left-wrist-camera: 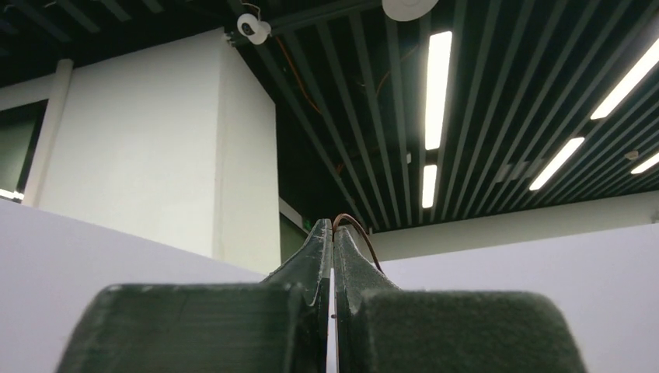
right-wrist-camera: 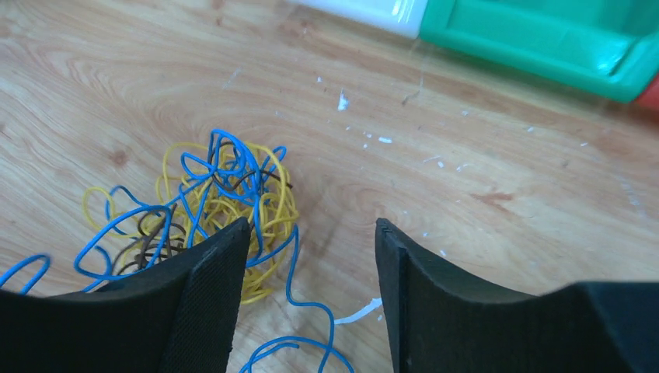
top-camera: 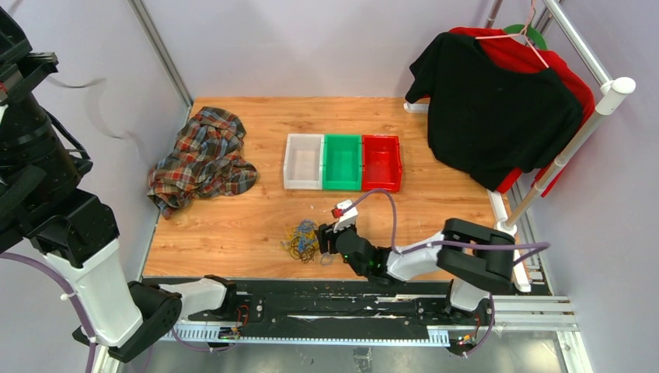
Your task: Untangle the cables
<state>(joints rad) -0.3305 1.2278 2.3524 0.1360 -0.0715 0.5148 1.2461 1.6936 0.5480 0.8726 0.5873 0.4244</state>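
Black padded fingers (right-wrist-camera: 206,299) of the right gripper (right-wrist-camera: 311,233) fill the bottom of the right wrist view. They stand wide apart, with a few loops of wire on the wood between them and nothing held. Just beside the left-hand finger lies the tangle of thin yellow, blue and dark brown cables (right-wrist-camera: 221,194), a loose heap on the wood-grain tabletop (right-wrist-camera: 482,179); whether that finger touches the wires cannot be told. Seen from above, the tangle sits near the front middle of the table, just left of the right gripper's tips and well short of three plastic bins set side by side: a white bin (top-camera: 303,161), a green bin (top-camera: 342,161) and a red bin (top-camera: 381,162). Further left lies a crumpled plaid shirt (top-camera: 202,159), and at the far right a black T-shirt (top-camera: 497,109) hangs over a red garment (top-camera: 579,85) on a rack. The left gripper (left-wrist-camera: 332,233) points up at a slatted ceiling with its jaws pressed together, and a thin dark brown wire (left-wrist-camera: 359,229) arches out from between their tips.
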